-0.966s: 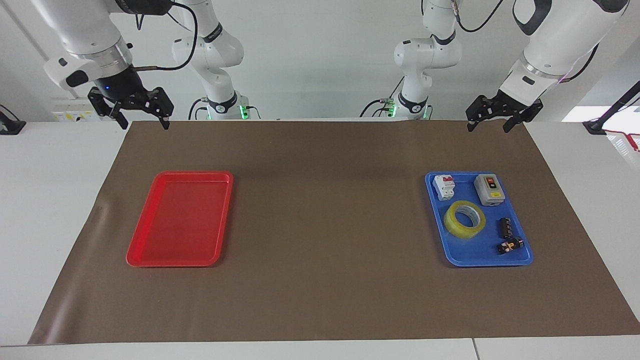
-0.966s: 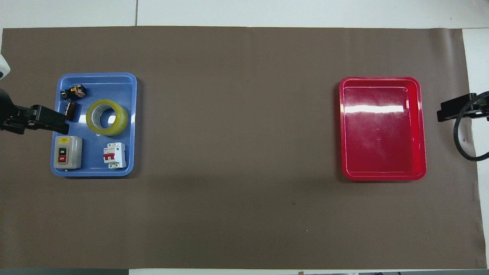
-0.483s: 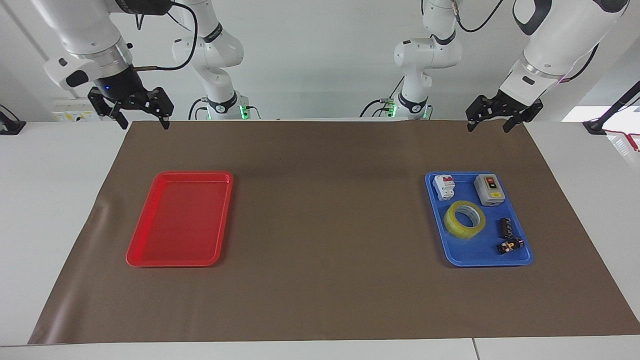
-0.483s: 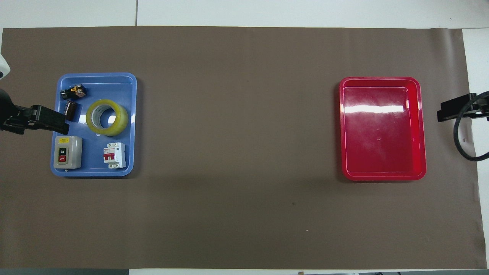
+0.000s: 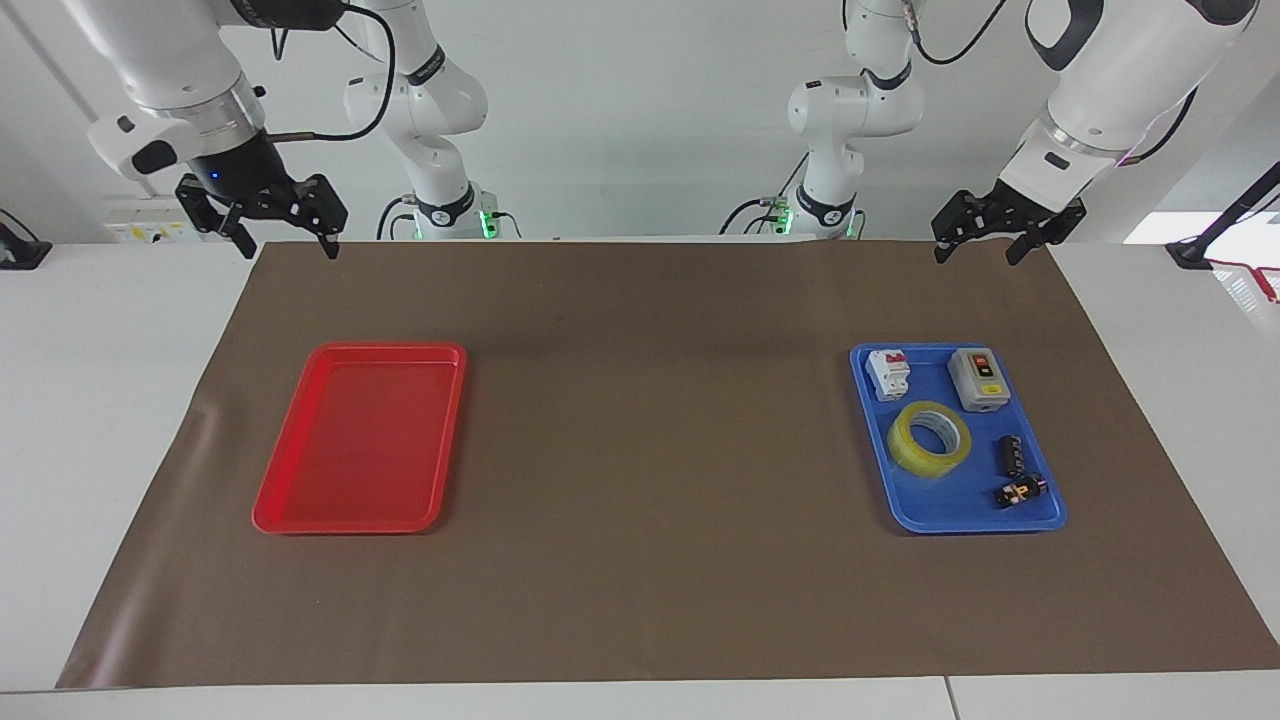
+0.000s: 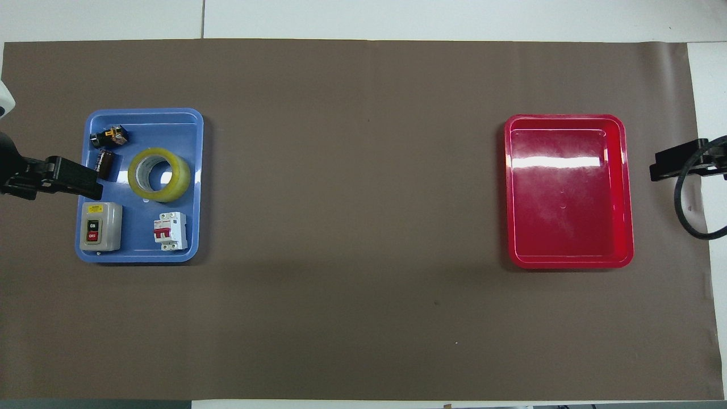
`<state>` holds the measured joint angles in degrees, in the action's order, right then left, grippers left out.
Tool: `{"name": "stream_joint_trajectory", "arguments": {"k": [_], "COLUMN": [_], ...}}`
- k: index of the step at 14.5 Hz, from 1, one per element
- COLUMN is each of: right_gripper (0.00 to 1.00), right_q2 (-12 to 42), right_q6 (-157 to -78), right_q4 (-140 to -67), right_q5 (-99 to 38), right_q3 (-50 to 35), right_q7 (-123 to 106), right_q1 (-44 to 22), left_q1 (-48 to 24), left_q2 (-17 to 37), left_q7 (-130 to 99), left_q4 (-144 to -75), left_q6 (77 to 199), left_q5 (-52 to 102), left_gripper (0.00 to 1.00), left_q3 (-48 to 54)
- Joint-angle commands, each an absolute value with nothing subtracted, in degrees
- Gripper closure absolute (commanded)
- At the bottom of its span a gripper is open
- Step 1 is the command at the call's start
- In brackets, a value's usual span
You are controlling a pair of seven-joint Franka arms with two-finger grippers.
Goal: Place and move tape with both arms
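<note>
The desk [image 5: 640, 640], under its brown mat, carries a red tray [image 5: 300, 500] at the left of the facing view and a blue tray [image 5: 925, 520] at the right. The left arm [image 5: 1120, 90] enters at the upper right, the right arm [image 5: 160, 70] at the upper left, both raised over the mat's top edge.

The tape [image 5: 930, 438] lies flat, hole upward, in the middle of the blue tray. It sits below and slightly left of the left tool [image 5: 977, 252], well apart from it (clearly the nearer arm, by my reading). A ring lying flat has no long axis. The left tool's fingers stand apart and empty. The right tool [image 5: 283, 246], over the mat's upper left corner, is likewise spread and empty.

Readable writing: "ON" and "OFF" on the grey switch box [image 6: 100, 226]. The white circuit breaker [image 6: 170, 230] shows red levers; its print is illegible.
</note>
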<state>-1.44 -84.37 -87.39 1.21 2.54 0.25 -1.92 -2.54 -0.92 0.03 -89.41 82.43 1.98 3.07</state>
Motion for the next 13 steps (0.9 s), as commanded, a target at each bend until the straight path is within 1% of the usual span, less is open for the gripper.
{"name": "stream_joint_trajectory", "arguments": {"k": [1,4,5,8,10,13], "right_gripper": [0.00,0.00,0.00,0.00,0.00,0.00], "right_q2": [-2.02,-2.02,-2.02,-2.02,-2.02,-2.02], "right_q6": [-84.02,-84.02,-84.02,-84.02,-84.02,-84.02], "right_q4": [-87.98,-87.98,-87.98,-87.98,-87.98,-87.98], "right_q5": [0.44,0.44,0.44,0.44,0.44,0.44], "right_q3": [2.29,2.29,2.29,2.29,2.29,2.29], "right_q7": [-0.62,-0.62,-0.62,-0.62,-0.62,-0.53], "right_q1": [-1.49,-1.49,-1.49,-1.49,-1.49,-1.49], "left_q1": [-2.37,-2.29,-1.50,-0.18,2.98,3.34], "left_q2": [-1.76,-1.76,-2.37,-2.64,0.51,6.48], "left_q7": [-0.18,-0.35,-1.05,-2.37,-2.20,-2.37], "left_q4": [-89.91,-90.09,-91.31,-94.91,-95.01,-96.94], "left_q6": [81.39,81.92,82.35,91.20,95.95,105.00], "left_q5": [2.81,2.73,2.46,-1.31,-1.41,-1.41], "left_gripper": [0.00,0.00,0.00,0.00,0.00,0.00], "left_q3": [2.73,2.55,2.11,1.85,1.85,1.85]}}
